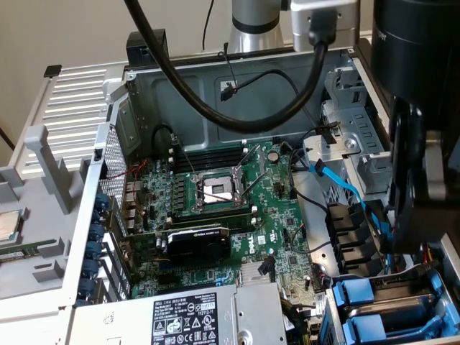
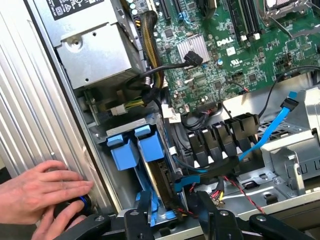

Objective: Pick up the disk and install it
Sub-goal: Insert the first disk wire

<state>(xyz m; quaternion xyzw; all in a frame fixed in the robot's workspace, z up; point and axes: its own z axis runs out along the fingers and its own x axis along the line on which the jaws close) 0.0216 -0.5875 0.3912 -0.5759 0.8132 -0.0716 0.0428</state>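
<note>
Person's hand point(image 2: 40, 192) on case wall point(image 2: 60, 110), beside gripper point(image 2: 173, 212). Next spare carrier point(image 2: 122, 150), then disk point(image 2: 159, 172) on edge in bay point(image 2: 102, 155), near end between half-open jaws, nothing clamped. Likely heavy, rigid, slick metal, board side fragile: grip blue frame's sides.

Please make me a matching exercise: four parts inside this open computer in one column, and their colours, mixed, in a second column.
Parts:
1. motherboard
2. data cable
3. graphics card
4. power supply

Colours:
A. black
B. silver-grey with a white label
C. green
D. light blue

Pairs: 1-C; 2-D; 3-A; 4-B
</note>
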